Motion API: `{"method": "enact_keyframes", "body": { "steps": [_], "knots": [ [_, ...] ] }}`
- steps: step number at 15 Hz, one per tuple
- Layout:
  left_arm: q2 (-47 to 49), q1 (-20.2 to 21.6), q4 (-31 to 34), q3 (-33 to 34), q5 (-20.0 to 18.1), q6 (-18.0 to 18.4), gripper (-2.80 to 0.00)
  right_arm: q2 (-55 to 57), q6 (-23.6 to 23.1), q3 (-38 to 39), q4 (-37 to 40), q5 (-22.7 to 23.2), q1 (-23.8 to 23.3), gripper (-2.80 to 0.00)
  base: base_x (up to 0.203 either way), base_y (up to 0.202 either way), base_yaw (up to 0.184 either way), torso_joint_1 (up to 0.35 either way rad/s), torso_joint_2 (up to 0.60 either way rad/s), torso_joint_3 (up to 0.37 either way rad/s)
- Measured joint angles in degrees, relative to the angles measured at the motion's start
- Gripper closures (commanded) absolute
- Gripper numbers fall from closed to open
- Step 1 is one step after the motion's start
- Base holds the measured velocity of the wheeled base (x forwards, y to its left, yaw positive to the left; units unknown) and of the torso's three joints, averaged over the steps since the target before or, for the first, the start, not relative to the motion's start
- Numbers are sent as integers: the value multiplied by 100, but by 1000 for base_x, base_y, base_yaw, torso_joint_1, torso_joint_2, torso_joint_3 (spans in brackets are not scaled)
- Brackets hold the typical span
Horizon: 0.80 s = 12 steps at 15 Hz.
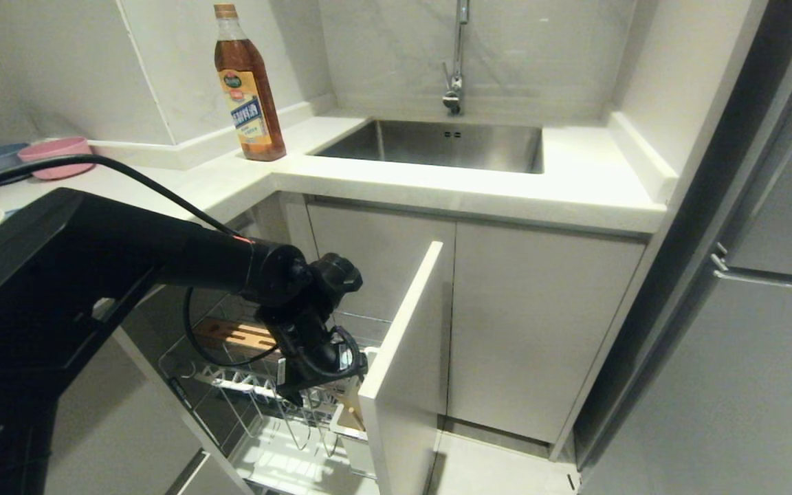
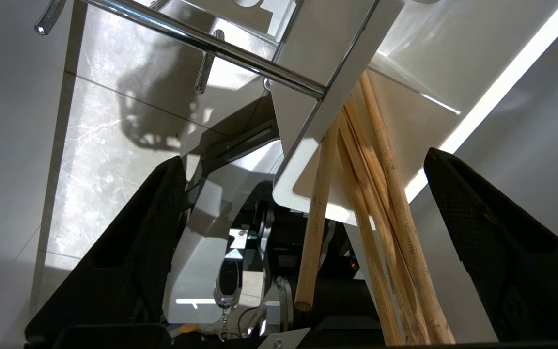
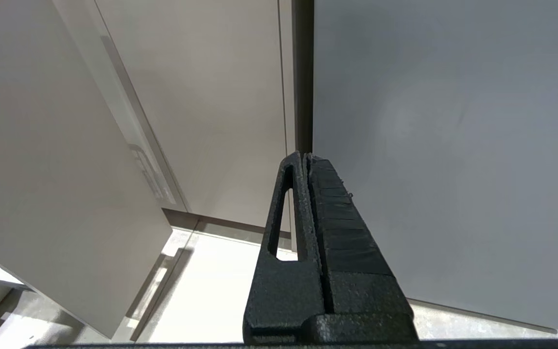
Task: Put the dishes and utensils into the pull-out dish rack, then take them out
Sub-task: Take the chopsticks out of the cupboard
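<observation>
Left gripper [image 2: 303,194] hangs wide open, gripping nothing, over the near-right corner of the pull-out dish rack [image 1: 279,440]; chopsticks [image 2: 380,203] stand in the white holder there, lengthwise between its fingers, nearer the right one; right gripper [image 3: 308,169] parked shut.
</observation>
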Motion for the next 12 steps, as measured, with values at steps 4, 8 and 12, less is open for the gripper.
{"method": "enact_keyframes", "body": {
  "steps": [4,8,12],
  "knots": [
    [20,-13,21,0,-3,-2,-280,0,4,0,0,1,0,0,0,0,0,0,0,0],
    [20,-50,40,11,-3,-11,-280,0,1,0,0,1,0,0,0,0,0,0,0,0],
    [41,-57,35,18,3,-13,0,0,1,0,0,-1,0,0,0,0,0,0,0,0]
  ]
}}
